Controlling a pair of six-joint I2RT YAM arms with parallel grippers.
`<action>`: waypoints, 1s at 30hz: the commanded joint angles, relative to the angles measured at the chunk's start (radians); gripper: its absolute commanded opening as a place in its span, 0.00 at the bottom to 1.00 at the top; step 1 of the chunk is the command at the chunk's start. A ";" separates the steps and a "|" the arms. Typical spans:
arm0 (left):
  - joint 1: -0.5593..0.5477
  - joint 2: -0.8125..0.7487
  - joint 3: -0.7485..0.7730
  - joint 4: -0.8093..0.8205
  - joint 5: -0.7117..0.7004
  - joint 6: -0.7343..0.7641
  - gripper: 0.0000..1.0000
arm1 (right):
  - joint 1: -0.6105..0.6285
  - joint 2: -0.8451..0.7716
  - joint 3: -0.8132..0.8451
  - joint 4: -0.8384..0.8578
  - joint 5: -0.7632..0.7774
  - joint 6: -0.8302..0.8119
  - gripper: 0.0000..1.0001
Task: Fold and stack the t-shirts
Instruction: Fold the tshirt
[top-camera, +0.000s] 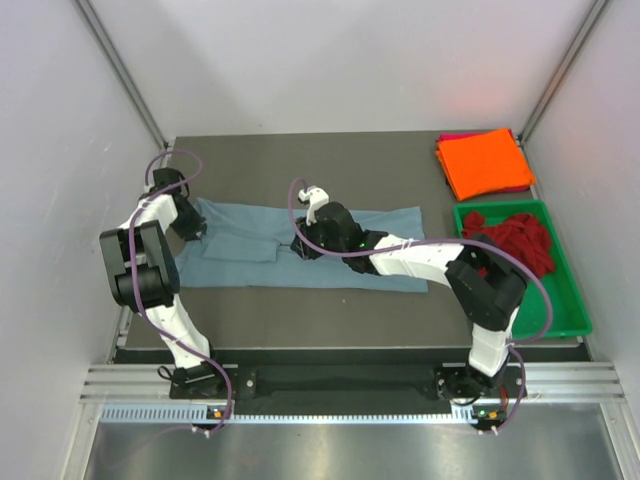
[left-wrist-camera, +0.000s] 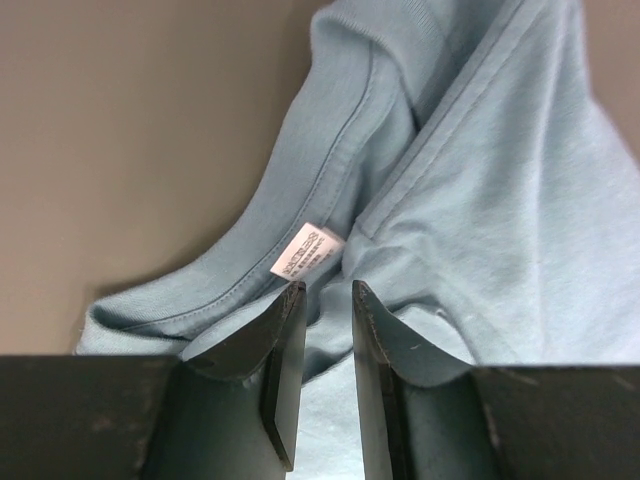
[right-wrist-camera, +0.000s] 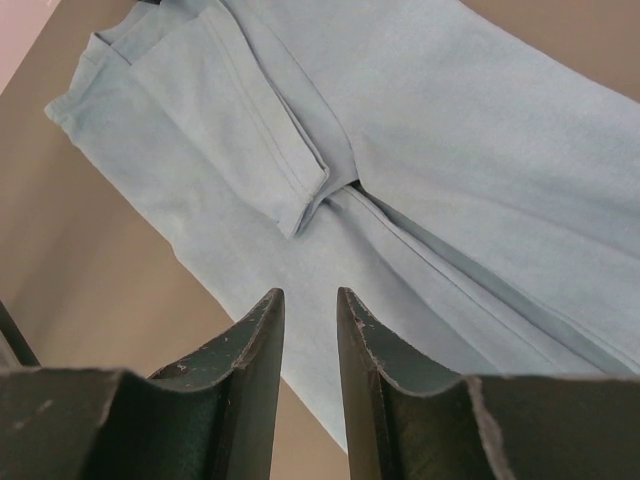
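**A:** Dark grey table (top-camera: 300, 160), pale walls around it. Where's the shirt?

**B:** The blue-grey t-shirt (top-camera: 330, 262) lies spread out directly beneath both pincers. The left pincer (left-wrist-camera: 327, 290) is at the collar end, with the white label (left-wrist-camera: 307, 250) just ahead of its tips. The right pincer (right-wrist-camera: 310, 295) hangs over the middle, a folded-in sleeve (right-wrist-camera: 290, 170) just beyond its tips.

**A:** Holding anything?

**B:** Neither, as far as I can see. Each stands a narrow slot apart, and cloth shows through the gap rather than clamped in it.

**A:** What could go wrong?

**B:** With so narrow a slot, a pinch might catch only the top layer or miss the hem, so the fold drags crooked. The collar is bunched ahead of the left tips, and lifting there may pull in wrinkles. If the two arms lift unevenly, that sleeve could flop open.

**A:** The others?

**B:** The orange t-shirt (top-camera: 485, 160) is folded, well off to the right pincer's right. The dark red t-shirt (top-camera: 515, 240) is heaped in the green tray (top-camera: 570, 320).
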 joint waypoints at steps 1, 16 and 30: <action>0.005 -0.026 -0.023 0.020 -0.006 0.004 0.30 | -0.002 -0.077 -0.010 0.054 -0.010 0.014 0.29; 0.005 -0.056 -0.016 -0.019 -0.053 -0.013 0.00 | -0.002 -0.103 -0.043 0.070 -0.003 0.017 0.29; 0.002 -0.090 -0.026 -0.131 -0.139 -0.030 0.00 | 0.001 -0.097 -0.032 0.071 -0.020 0.018 0.29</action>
